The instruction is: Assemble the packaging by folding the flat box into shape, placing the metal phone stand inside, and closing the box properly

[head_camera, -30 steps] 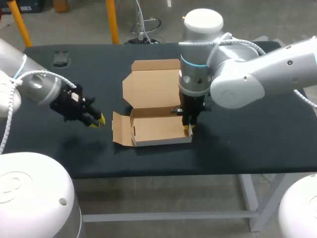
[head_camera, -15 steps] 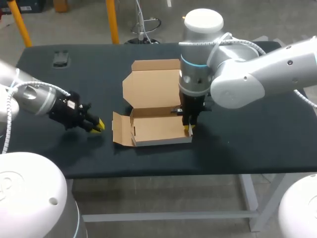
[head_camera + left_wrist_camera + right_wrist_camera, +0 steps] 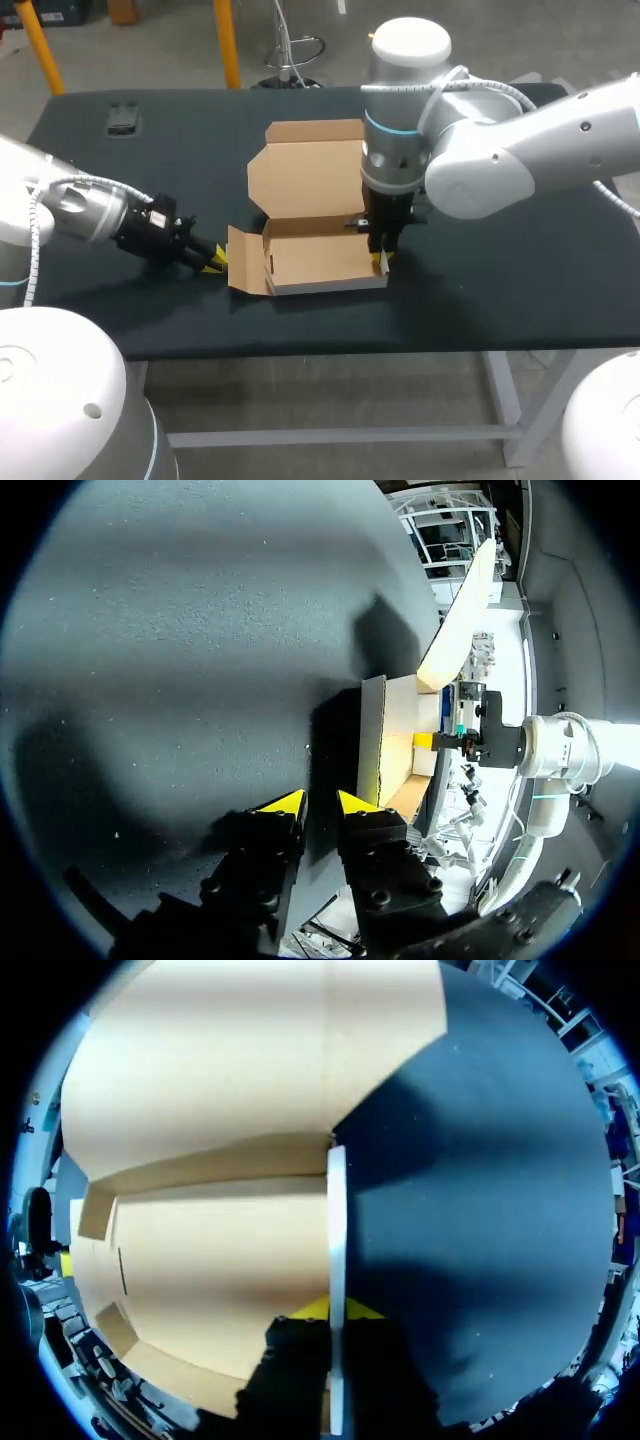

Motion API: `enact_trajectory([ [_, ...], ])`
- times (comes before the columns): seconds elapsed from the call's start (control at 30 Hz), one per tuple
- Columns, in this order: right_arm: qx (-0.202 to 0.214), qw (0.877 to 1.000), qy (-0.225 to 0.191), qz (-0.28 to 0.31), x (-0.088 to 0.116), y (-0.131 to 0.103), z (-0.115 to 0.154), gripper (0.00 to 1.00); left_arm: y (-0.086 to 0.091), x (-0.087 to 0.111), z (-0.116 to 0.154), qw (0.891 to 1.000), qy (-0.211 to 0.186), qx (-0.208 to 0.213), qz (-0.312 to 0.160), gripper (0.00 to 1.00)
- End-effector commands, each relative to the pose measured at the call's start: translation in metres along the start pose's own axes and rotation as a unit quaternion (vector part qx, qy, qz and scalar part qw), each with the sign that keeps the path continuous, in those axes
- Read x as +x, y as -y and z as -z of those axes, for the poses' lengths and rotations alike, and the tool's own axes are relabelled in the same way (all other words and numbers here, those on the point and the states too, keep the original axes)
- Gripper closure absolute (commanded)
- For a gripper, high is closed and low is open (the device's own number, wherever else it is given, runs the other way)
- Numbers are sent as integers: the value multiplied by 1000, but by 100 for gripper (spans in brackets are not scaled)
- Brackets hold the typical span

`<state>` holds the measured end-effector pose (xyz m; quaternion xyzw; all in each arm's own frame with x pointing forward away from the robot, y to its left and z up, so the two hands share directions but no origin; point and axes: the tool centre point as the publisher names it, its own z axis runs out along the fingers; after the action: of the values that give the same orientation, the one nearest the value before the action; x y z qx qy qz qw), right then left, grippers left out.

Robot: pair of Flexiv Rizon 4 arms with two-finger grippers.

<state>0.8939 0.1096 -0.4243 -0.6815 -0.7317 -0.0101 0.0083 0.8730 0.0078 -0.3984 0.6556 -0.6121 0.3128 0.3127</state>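
Observation:
The brown cardboard box (image 3: 318, 262) lies half folded at the table's middle, its lid (image 3: 305, 175) open flat behind it. Its left side flap (image 3: 244, 262) stands up. My right gripper (image 3: 381, 262) comes straight down on the box's right wall (image 3: 336, 1240) and is shut on it, one yellow tip on each side (image 3: 337, 1310). My left gripper (image 3: 213, 260) sits low over the table just left of the flap. In its wrist view the flap's edge (image 3: 372, 730) stands a little ahead of the gripper (image 3: 320, 802), which is narrowly open and empty. The dark phone stand (image 3: 124, 117) lies at the back left.
The black table (image 3: 520, 270) has free room to the right of the box and along its front edge (image 3: 330, 345). My right arm (image 3: 500, 150) hangs over the back right area.
My left gripper has moved right and down, up to the box's left flap, and its fingers have narrowed a little. The right arm and the box have not moved.

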Motion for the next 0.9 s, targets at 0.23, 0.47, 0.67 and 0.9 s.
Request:
enact_trajectory([
  [0.23,3,1000,1,0,1,-2,-1,100,3,16,-14,1000,-26,-6,-15,81],
  [0.47,3,1000,1,0,1,-2,-1,100,3,33,-15,999,-39,-4,-25,81],
  [0.67,3,1000,1,0,1,-2,-1,100,4,46,-16,998,-50,-3,-28,76],
  [0.9,3,1000,1,0,1,-2,-1,100,4,58,-21,998,-59,-2,-28,74],
])
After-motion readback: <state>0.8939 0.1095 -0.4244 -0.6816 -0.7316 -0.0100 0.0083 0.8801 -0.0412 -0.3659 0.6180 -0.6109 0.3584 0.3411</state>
